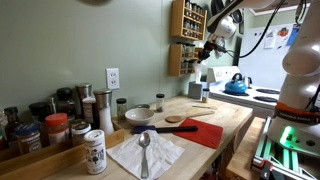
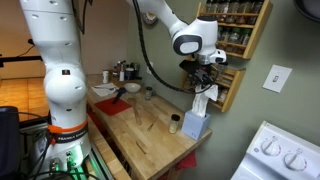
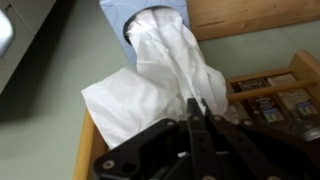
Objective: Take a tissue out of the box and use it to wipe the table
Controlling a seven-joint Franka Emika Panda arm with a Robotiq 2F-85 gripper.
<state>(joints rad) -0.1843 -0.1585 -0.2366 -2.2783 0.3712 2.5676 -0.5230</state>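
Note:
My gripper [image 3: 192, 106] is shut on the tissue [image 3: 165, 72], a puffy crumpled white sheet that stretches from the fingertips back to the slot of the pale box [image 3: 128, 14]. In an exterior view the gripper [image 2: 203, 78] hangs just above the box [image 2: 193, 124], with the tissue [image 2: 203, 100] drawn up between them. The box stands on the far end of the wooden table [image 2: 148, 142], beside the wall. The gripper [image 1: 208, 48] shows in front of the spice rack, over the box [image 1: 196, 90] and the table [image 1: 228, 116].
A wooden spice rack [image 2: 234, 40] hangs on the wall right behind the gripper. A blue kettle [image 1: 236, 85] sits on the stove beyond the box. On the counter lie a red cloth [image 1: 205, 132], a napkin with a spoon [image 1: 145, 152], a bowl [image 1: 139, 116] and several jars [image 1: 55, 128].

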